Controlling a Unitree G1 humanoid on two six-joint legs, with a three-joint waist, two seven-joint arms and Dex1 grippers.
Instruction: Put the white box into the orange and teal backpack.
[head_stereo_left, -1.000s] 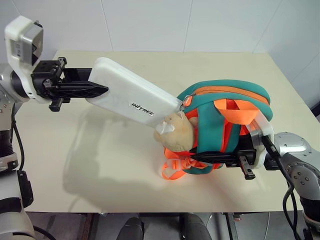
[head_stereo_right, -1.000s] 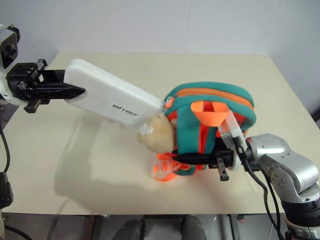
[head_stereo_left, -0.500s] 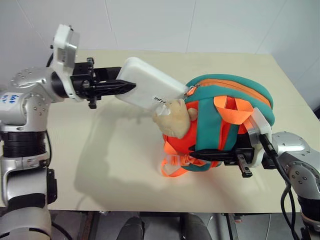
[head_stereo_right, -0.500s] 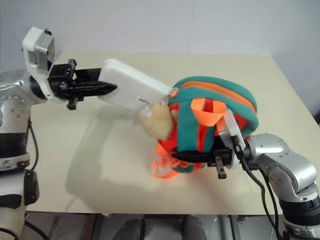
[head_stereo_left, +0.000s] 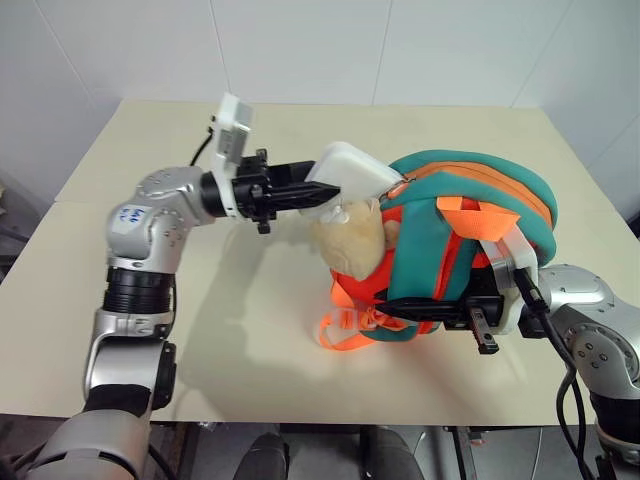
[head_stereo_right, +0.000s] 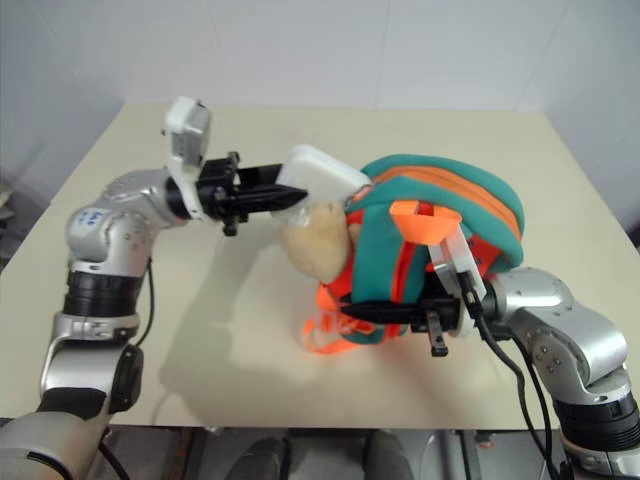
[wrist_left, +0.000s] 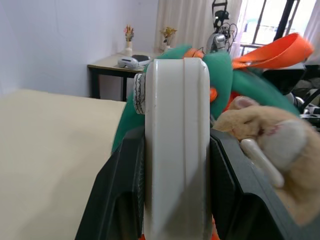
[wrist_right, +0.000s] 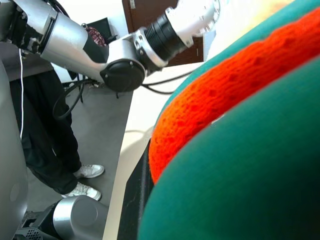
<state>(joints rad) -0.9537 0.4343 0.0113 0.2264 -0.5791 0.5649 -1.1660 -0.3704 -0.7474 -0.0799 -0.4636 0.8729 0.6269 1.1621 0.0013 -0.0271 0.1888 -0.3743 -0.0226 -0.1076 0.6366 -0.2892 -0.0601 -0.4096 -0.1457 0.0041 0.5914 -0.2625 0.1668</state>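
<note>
**A:** Where do you stand? Your left gripper (head_stereo_left: 318, 193), upper centre of the left eye view, is clamped on the outer end of the white box (head_stereo_left: 352, 172); the left wrist view shows both black fingers (wrist_left: 122, 195) pressed against its flat faces. The far end of the white box is tucked into the top-left opening of the orange and teal backpack (head_stereo_left: 470, 230), at frame centre-right on the table (head_stereo_left: 130, 330).

**B:** And your right gripper (head_stereo_left: 478, 318)?

**A:** Closed on the backpack's lower strap, bracing the bag upright.

**B:** Then push along the box's own long axis, down and toward the frame's right, so the corners don't catch the teal rim. The tan plush toy (head_stereo_left: 350, 240) hangs just under the opening; keep the box above it. I'd judge the grip should only let go once most of the box is inside. Hold the bracing hand firm.
</note>
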